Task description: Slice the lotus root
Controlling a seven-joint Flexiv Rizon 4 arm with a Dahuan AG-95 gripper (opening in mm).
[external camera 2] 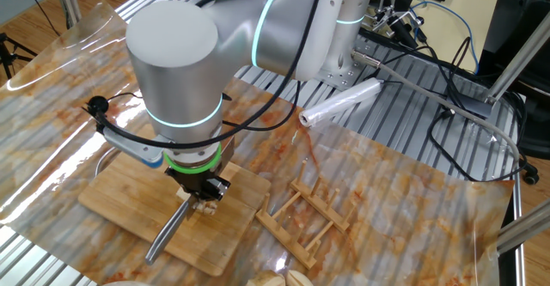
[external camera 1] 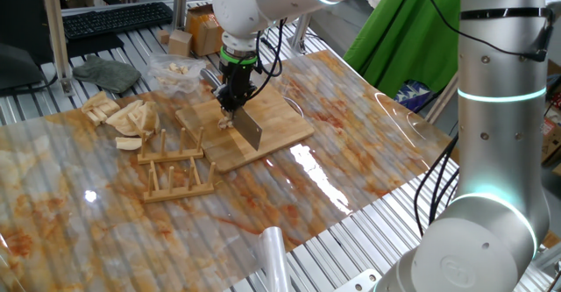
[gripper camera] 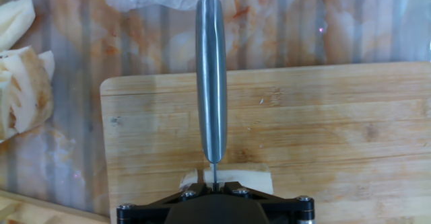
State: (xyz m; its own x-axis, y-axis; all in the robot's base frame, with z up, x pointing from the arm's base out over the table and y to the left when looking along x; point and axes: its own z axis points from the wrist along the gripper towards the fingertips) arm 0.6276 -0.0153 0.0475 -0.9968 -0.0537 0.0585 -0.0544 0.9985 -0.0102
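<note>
My gripper is shut on a knife and stands over the bamboo board. The knife's flat blade points down onto the board. The lotus root is a small cream chunk lying at the blade's edge. In the hand view the steel handle runs away from the gripper, and the lotus root lies under the blade, with a small pale bit to the left of it. The other fixed view shows the gripper and the handle over the board.
A wooden rack stands in front of the board. A heap of tan wedge slices lies to the left. A clear plastic bag with pale chunks is behind. A rolled plastic tube lies near the robot's base.
</note>
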